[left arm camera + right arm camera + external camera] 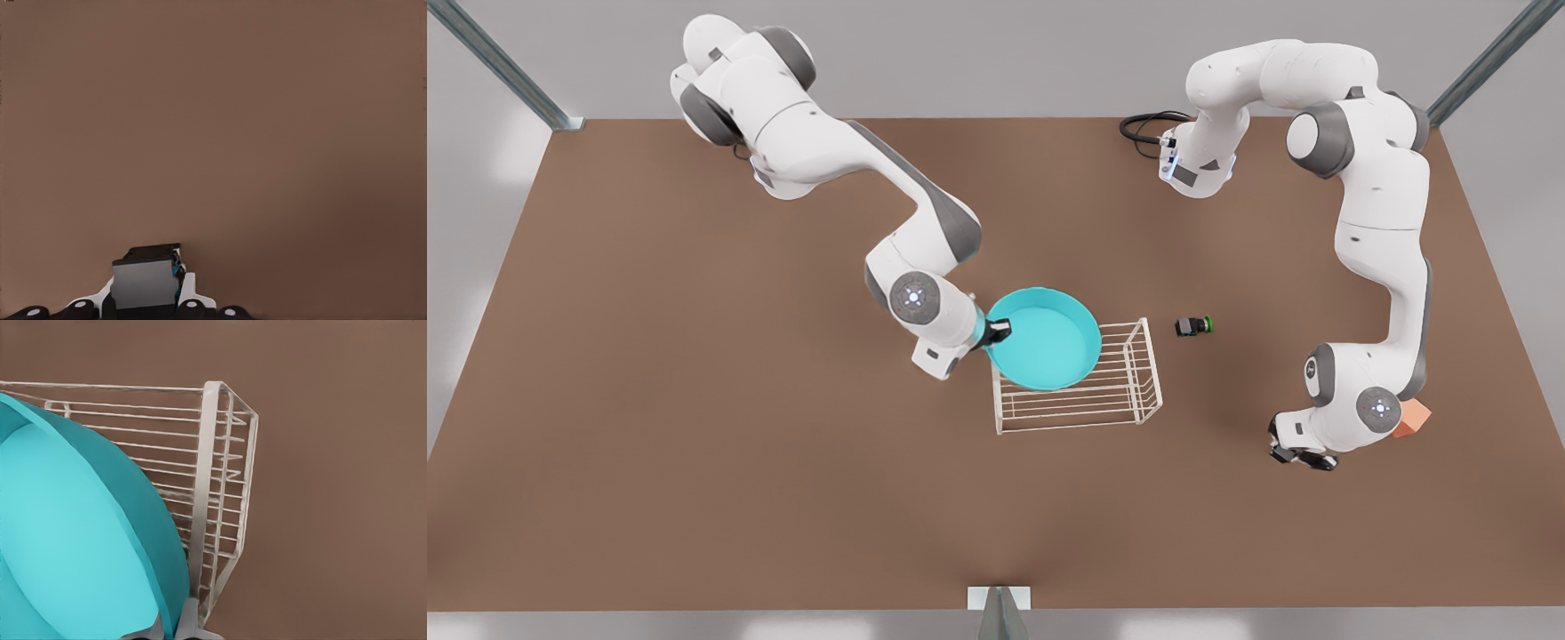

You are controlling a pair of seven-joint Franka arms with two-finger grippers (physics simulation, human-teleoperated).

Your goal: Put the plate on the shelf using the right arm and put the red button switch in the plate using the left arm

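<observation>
One claw, the right claw (1000, 333), pinches the plate (1042, 338) by its rim above the shelf (1129, 391); lower it level onto the bars, then release; the left claw (1294, 455) waits low at the front view's right, grip undeterminable.

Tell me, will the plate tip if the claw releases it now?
Probably a little: the plate overhangs one end of the shelf, gripped by its rim in the right claw. It looks stiff, and its smooth rim may slide on the thin bars.
</observation>
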